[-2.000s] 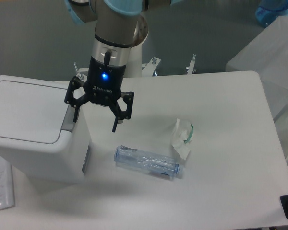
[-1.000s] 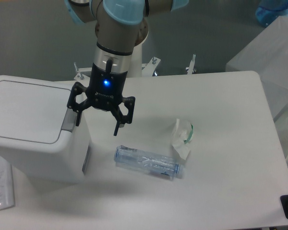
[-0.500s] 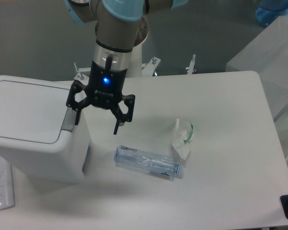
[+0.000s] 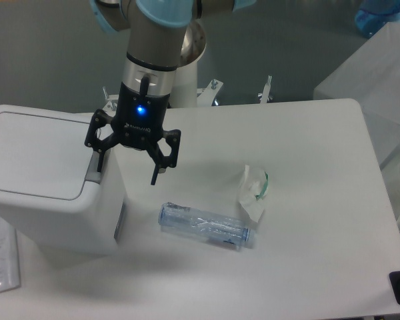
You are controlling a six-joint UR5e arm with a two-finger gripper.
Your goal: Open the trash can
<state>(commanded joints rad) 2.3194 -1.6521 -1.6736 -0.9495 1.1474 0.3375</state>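
In the fixed camera view, the trash can (image 4: 43,180) stands at the left end of the table (image 4: 320,220), and it is the landmark for the rest. Its flat lid (image 4: 33,155) lies down and closed, so the opening is not yet done. The grey push tab (image 4: 93,172) sits at the right edge of the lid, and it does not look pressed, as far as I can judge.

The gripper (image 4: 125,167) hangs just to the right of the trash can, above the table, with its jaws spread wide and nothing between them. One fingertip is very close to the grey push tab, just above it; I cannot tell if it touches. The other finger points down, further right of the can.

A clear plastic bottle (image 4: 205,227) lies on its side to the right of the can, near its lower corner. A crumpled wrapper (image 4: 255,190) lies further right, beyond the bottle.

I judge the task to be in its approach step: what is left is to press the tab and let the lid rise.
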